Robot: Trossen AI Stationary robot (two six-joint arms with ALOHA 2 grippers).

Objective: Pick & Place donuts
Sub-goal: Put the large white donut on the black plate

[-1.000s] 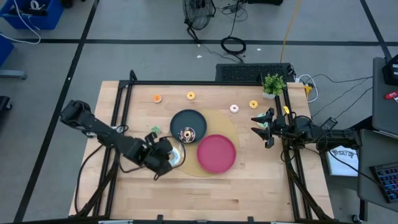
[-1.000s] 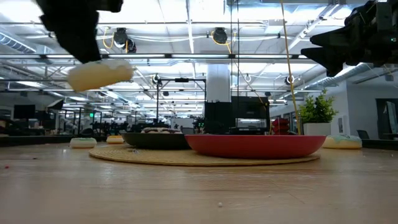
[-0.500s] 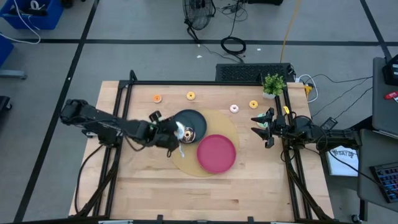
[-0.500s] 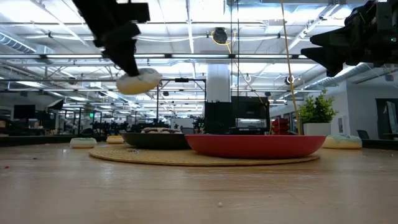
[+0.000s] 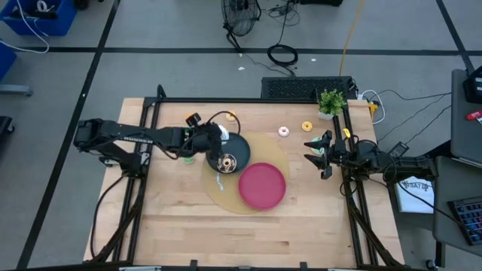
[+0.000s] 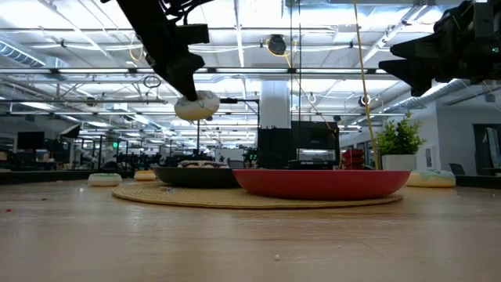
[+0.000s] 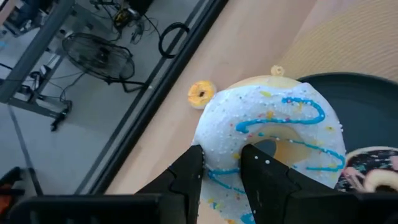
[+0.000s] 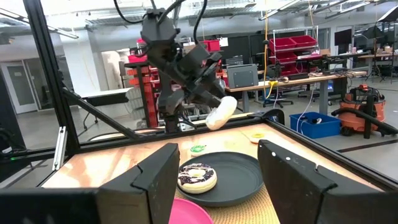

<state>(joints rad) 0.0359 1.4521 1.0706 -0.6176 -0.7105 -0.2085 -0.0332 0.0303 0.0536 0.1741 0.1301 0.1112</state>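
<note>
- The left gripper (image 5: 217,136) is holding a white sprinkled donut (image 7: 273,134) in the air above the far-left rim of the black plate (image 5: 239,156), its fingers (image 7: 186,177) clamped across one side of the ring

- In the low view the white sprinkled donut (image 6: 196,105) is hanging clear of the plate, well above the woven mat (image 6: 258,197)

- A dark-frosted donut (image 8: 197,177) is already lying inside the black plate, while the red plate (image 5: 262,184) beside it is showing nothing on it

- Other donuts are sitting along the desk's far edge: a yellow donut (image 5: 306,126) and a pink donut (image 5: 284,132) toward the far-right corner, and another yellow donut (image 7: 201,93) just beyond the left gripper

- A green ring (image 8: 198,149) is lying on the desk to the left of the black plate

- The right gripper (image 5: 317,154) is waiting near the desk's right edge, its fingers (image 8: 154,177) standing spread with nothing between them

- The toy ring is looking light and probably soft, so a pinch across one wall through the hole, as here, is likely the surest hold; squeezing hard could deform it
</note>
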